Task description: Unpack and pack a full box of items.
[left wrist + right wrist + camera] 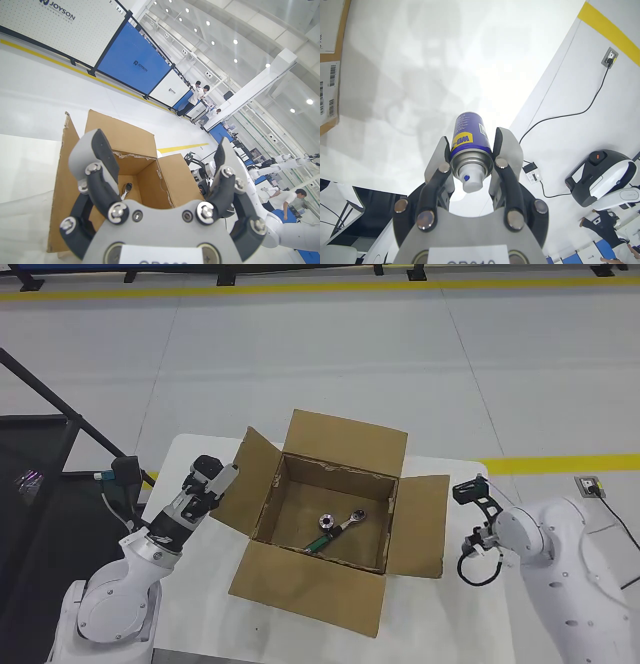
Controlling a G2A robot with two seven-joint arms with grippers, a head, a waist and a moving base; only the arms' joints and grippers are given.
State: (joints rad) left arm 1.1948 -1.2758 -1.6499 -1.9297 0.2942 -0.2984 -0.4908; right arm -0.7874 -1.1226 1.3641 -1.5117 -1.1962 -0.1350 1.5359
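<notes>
Top view: open cardboard box (345,442) on the surface (440,614), ratchet wrench (338,526) on its floor; left tool (224,476) released beside a flap. Right wrist view: right tool (473,136) grasping a blue spray can (467,127).

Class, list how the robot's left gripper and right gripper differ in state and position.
The left gripper is open and empty; the right gripper is shut on a blue spray can. The left gripper is by one cardboard box flap; the right gripper by the opposite flap. Both have the same two-finger build.
</notes>
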